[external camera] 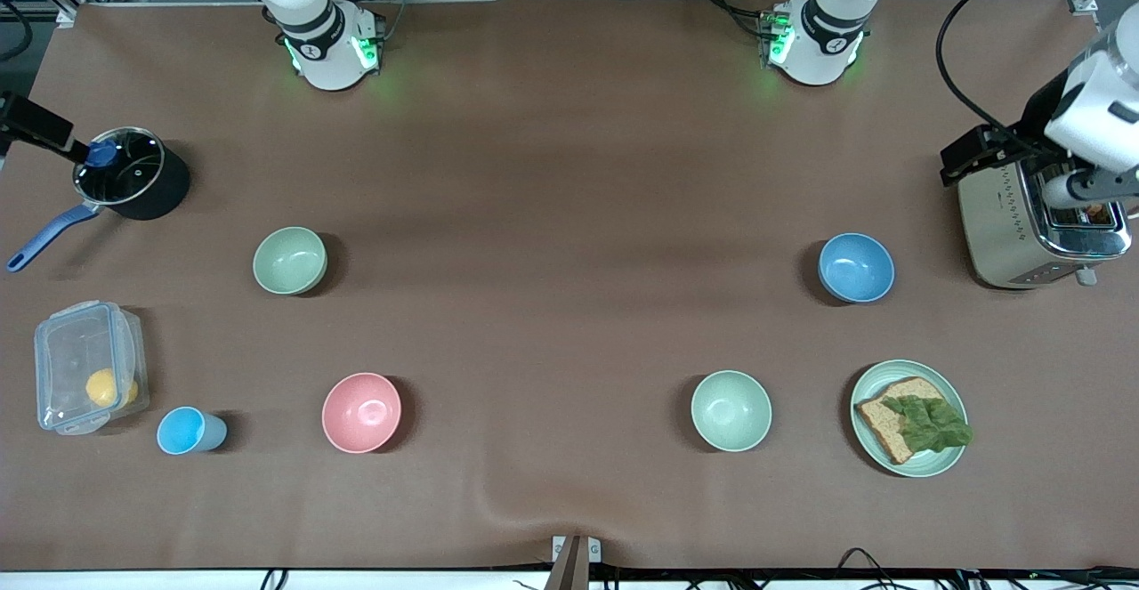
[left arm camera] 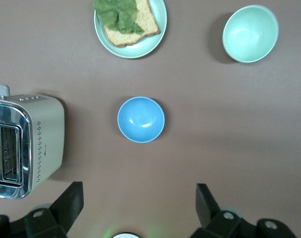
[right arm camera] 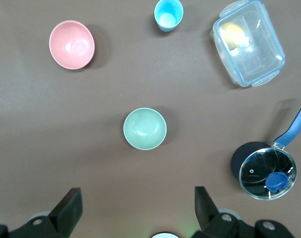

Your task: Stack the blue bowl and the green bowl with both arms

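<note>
The blue bowl (external camera: 856,267) stands upright and empty on the brown table toward the left arm's end, beside the toaster. It also shows in the left wrist view (left arm camera: 140,119). The sage-green bowl (external camera: 289,260) stands upright and empty toward the right arm's end, and shows in the right wrist view (right arm camera: 144,128). My left gripper (left arm camera: 139,187) is open and empty, high over the table between its base and the blue bowl. My right gripper (right arm camera: 137,191) is open and empty, high over the table between its base and the green bowl.
A paler mint bowl (external camera: 731,410), a pink bowl (external camera: 361,412) and a plate with bread and lettuce (external camera: 909,418) lie nearer the front camera. A toaster (external camera: 1041,225), a lidded black pot (external camera: 129,172), a clear box (external camera: 84,366) and a light-blue cup (external camera: 187,431) stand near the table's ends.
</note>
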